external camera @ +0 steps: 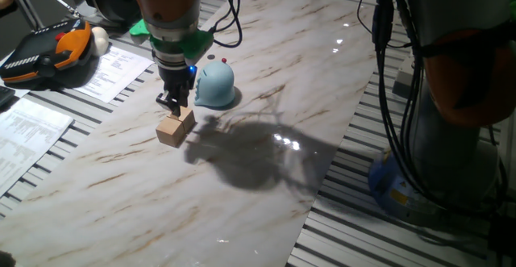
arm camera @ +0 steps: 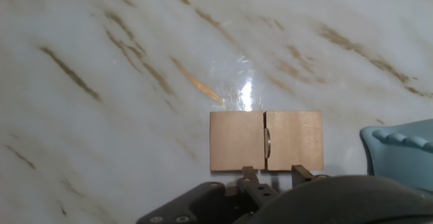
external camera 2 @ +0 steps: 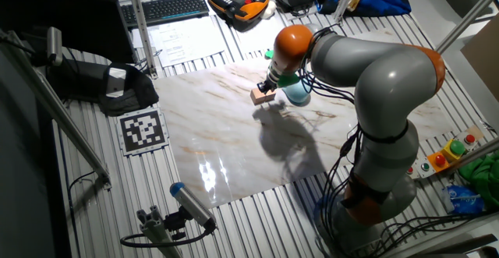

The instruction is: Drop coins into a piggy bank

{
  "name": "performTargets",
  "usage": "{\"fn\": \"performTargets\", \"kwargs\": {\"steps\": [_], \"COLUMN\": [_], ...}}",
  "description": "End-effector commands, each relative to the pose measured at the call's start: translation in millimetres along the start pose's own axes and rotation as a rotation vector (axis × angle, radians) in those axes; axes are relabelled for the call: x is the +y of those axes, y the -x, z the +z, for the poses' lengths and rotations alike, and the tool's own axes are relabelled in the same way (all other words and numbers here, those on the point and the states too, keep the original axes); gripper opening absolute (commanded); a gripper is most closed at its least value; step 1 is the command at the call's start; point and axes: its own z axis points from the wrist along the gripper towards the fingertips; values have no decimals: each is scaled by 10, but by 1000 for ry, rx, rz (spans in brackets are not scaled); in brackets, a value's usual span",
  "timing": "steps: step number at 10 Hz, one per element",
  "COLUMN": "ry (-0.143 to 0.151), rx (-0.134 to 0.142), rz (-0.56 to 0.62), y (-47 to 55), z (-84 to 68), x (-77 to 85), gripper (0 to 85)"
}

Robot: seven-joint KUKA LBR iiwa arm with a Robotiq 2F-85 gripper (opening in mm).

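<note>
A thin coin stands on edge in the slot between two tan wooden cubes that sit side by side on the marble board. My gripper hovers just above the cubes, its two fingers apart on either side of the coin's line and holding nothing. The light blue piggy bank stands right beside the cubes. In one fixed view the gripper is over the cubes, with the piggy bank just behind and a small red bead beyond it. The other fixed view shows the cubes and piggy bank.
The marble board lies on a slatted table. An orange and black teach pendant and papers lie to the left. Cables hang at the right. A keyboard and a printed marker tag are beside the board.
</note>
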Motion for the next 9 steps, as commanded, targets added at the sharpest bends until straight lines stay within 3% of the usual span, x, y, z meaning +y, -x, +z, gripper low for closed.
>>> {"fn": "performTargets", "kwargs": {"steps": [1, 2, 4, 5, 6, 7, 8, 9], "ry": [-2, 12, 9, 8, 7, -12, 8, -2], "rx": [0, 2, 4, 13, 24, 36, 64, 78], "rz": [-4, -3, -8, -18, -24, -29, -29, -29], "y": [-3, -5, 5, 5, 5, 5, 5, 5], "z": [-1, 11, 0, 0, 0, 0, 0, 0], "x": [3, 7, -6, -6, -6, -6, -6, -6], "gripper": [340, 340, 340, 170, 170, 170, 0, 0]}}
